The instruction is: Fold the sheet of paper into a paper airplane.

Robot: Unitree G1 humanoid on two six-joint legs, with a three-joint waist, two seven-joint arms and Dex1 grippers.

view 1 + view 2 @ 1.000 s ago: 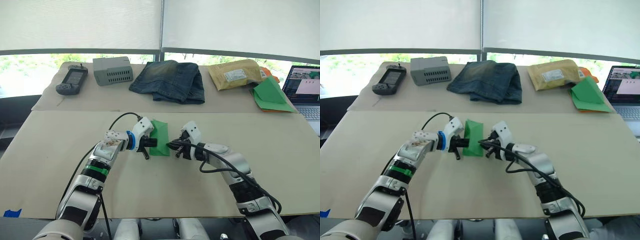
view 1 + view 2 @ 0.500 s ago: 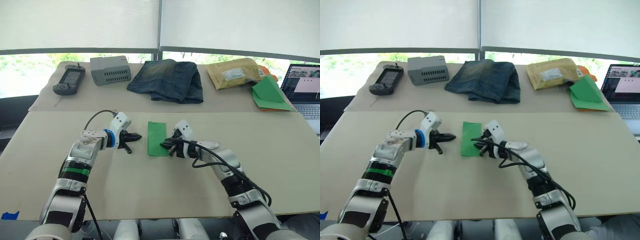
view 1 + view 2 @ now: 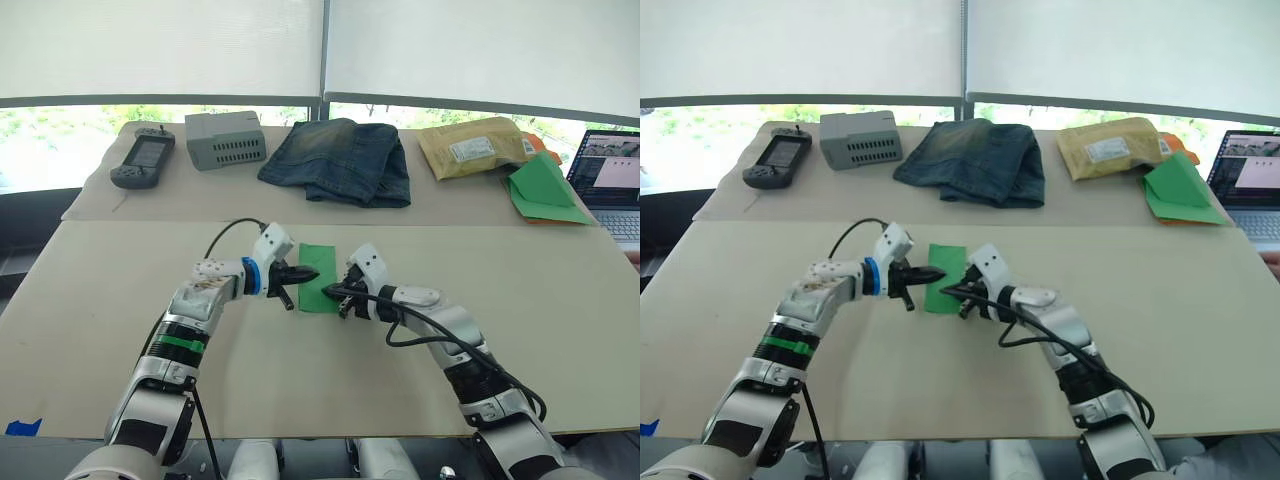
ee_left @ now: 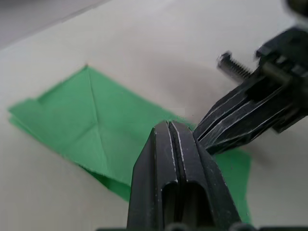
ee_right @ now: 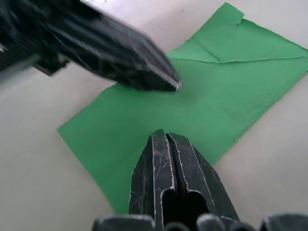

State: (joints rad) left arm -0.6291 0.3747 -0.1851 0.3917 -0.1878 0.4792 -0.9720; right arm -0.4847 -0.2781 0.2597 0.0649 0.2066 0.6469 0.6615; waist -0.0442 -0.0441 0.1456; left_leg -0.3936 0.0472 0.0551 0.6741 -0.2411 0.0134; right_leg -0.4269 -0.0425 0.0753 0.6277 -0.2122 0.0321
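Paper (image 3: 318, 276) lies flat on table (image 3: 560, 300), folded to a strip. L gripper (image 3: 312, 273) and R gripper (image 3: 331, 291), both closed and empty, hold tips over it, likely to flatten the crease.

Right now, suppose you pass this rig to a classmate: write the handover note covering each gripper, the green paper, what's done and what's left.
Left gripper: fingers shut, holding nothing, tip over the sheet of paper's left part.
Right gripper: fingers shut, holding nothing, tip over the sheet's near right edge.
Paper: lies flat mid-table as a creased rectangle with folded layers, between the two grippers.
Done: some early folds and creases.
Left: nose and wing folds; no airplane shape yet.
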